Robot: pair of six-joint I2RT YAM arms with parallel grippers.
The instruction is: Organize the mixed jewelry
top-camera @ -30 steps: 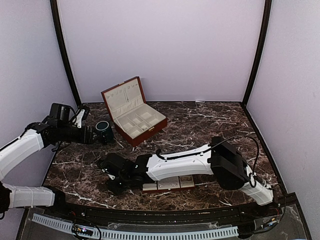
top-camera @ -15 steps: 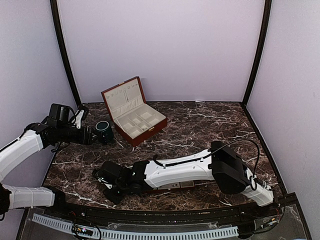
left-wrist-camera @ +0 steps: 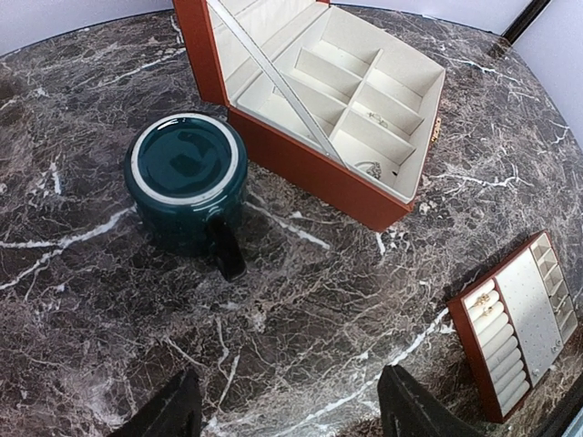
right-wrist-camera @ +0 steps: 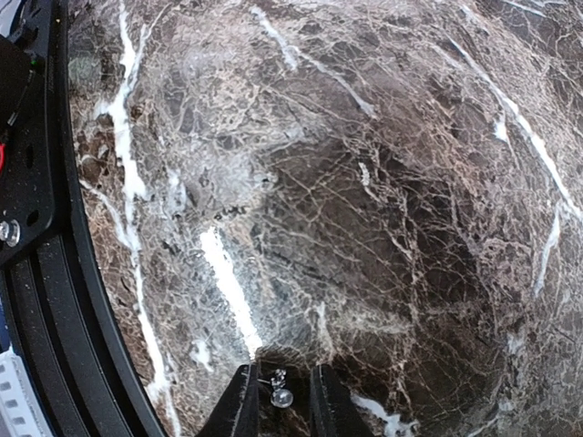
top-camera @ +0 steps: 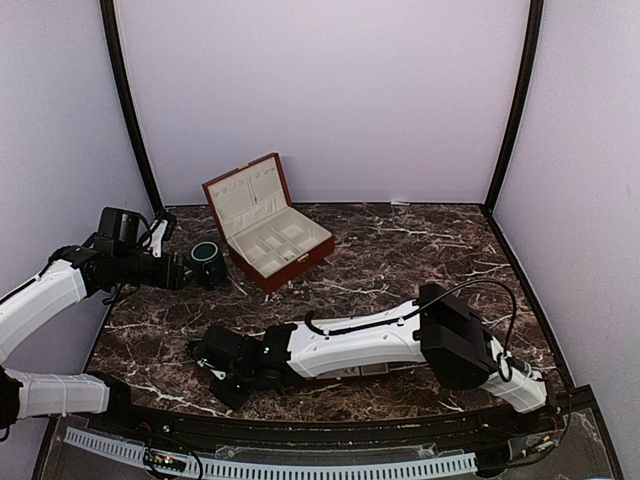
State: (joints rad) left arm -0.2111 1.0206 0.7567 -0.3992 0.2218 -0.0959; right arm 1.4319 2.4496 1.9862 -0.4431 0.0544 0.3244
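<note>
In the right wrist view a tiny pale stud point(right-wrist-camera: 281, 393) with a round head lies between my right gripper's point(right-wrist-camera: 280, 401) fingers, low over the marble. The jaws stand narrowly apart with a gap on each side of the stud. In the top view this gripper point(top-camera: 218, 372) is at the near left of the table. My left gripper point(left-wrist-camera: 293, 414) is wide open and empty, hovering near the dark green cup point(left-wrist-camera: 185, 177). Small pale pieces lie in the wooden box's compartments point(left-wrist-camera: 373, 168) and in the flat tray's rolls point(left-wrist-camera: 484, 304).
The open red-brown box point(top-camera: 268, 236) stands at the back left, with the cup point(top-camera: 207, 257) to its left. The cream-lined tray point(left-wrist-camera: 516, 324) lies near the front, mostly hidden under the right arm in the top view point(top-camera: 362, 369). The table's black front rim point(right-wrist-camera: 46, 273) is close to the right gripper.
My right arm has stretched further left and toward the near edge, bringing its gripper lower. The left arm and the cup have hardly moved.
</note>
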